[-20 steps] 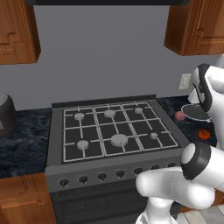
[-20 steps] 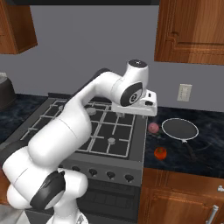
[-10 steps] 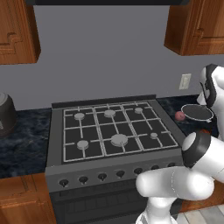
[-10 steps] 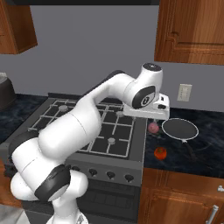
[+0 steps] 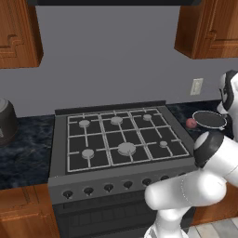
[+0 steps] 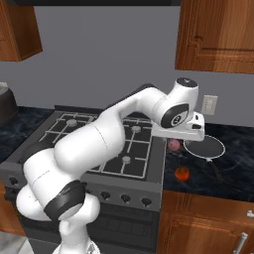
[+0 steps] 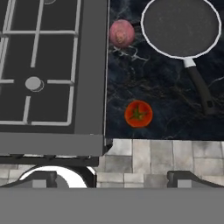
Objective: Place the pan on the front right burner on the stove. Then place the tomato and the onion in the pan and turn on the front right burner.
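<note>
The pan lies on the dark counter right of the stove, its slim handle pointing toward the counter's front edge. The pinkish onion sits just left of the pan's rim. Nearer the front edge lies the bright tomato. My gripper hovers high above the counter's front edge, open and holding nothing. The right base view puts my hand over the onion and the pan, with the tomato in front. The front right burner is bare.
A row of black knobs runs along the stove's front. Far left on the counter stands a dark pot. There is a wall outlet behind the pan, and wooden cabinets hang overhead.
My arm has swung right, from over the stove's right edge to above the counter beside the pan. The pan, onion and tomato have stayed where they were.
</note>
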You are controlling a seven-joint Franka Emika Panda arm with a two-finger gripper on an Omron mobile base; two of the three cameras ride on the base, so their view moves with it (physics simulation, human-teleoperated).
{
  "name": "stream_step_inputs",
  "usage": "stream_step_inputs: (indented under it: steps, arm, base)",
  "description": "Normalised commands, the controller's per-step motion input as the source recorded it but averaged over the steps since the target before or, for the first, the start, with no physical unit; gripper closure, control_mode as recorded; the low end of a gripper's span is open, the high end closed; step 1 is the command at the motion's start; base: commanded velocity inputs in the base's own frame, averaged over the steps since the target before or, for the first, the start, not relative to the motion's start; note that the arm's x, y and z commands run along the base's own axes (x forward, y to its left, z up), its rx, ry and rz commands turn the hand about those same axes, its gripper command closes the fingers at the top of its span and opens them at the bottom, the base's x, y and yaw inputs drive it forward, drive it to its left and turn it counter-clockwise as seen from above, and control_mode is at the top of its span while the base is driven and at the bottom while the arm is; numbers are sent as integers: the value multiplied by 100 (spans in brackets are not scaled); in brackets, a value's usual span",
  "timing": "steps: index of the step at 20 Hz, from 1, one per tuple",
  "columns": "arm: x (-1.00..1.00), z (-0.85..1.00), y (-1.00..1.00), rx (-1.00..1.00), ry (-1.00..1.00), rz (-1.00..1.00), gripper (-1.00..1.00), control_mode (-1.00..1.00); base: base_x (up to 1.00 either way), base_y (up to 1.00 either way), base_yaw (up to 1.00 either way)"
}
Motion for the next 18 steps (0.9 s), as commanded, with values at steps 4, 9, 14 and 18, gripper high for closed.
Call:
stream_step_inputs:
  steps: [4,9,14,18]
  arm:
    - [3,-17,-34,0,0,0,-100,-100]
    - [13,-17,-35,0,0,0,-100,-100]
    - [21,-19,-34,0,1,1,-100,-100]
    - [21,-26,-29,0,2,2,-100,-100]
  base:
    - [0,0,0]
    - [0,0,0]
    - [0,0,0]
    - [0,0,0]
